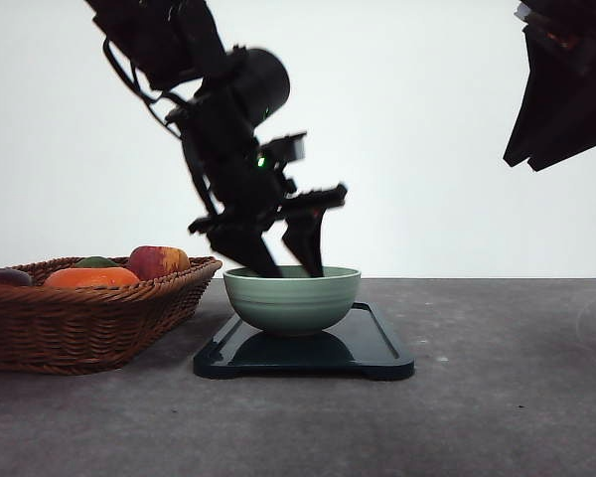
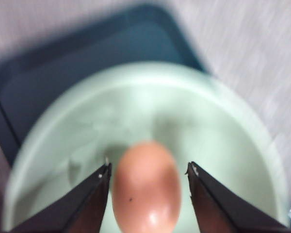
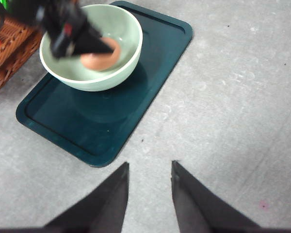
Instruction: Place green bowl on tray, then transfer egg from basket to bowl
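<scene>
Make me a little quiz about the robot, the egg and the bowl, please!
1. True or false: the green bowl sits on the tray.
2. Where is the egg? A in the basket, B inside the bowl, C on the table.
3. Which gripper reaches into the bowl?

Key:
1. True.
2. B. It sits between the open fingers of the left gripper, though whether they touch it is unclear.
3. The left one. The right gripper hangs open over bare table.
</scene>
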Robot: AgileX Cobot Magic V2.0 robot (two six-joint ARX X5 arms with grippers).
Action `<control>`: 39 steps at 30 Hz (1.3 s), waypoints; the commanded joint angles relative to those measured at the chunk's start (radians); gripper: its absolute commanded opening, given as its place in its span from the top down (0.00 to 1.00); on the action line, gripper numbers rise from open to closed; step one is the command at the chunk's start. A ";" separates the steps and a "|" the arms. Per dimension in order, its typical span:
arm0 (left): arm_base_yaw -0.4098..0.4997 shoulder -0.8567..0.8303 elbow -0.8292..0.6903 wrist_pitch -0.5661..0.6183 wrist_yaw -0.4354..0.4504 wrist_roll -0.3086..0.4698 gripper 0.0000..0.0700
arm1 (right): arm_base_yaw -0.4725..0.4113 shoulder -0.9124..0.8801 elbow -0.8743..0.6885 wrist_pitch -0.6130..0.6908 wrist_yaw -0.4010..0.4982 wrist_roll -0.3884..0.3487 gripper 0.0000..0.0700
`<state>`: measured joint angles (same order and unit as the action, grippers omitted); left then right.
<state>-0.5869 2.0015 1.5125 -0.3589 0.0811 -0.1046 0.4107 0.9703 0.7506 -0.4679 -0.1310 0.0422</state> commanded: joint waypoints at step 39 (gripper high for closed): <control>0.130 -1.031 -0.642 -0.120 -0.011 -0.047 0.54 | 0.004 0.008 0.004 -0.008 0.001 0.010 0.76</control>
<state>-0.4572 0.9788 0.8762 -0.4858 0.0740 -0.1457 0.4107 0.9703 0.7502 -0.4819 -0.1310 0.0422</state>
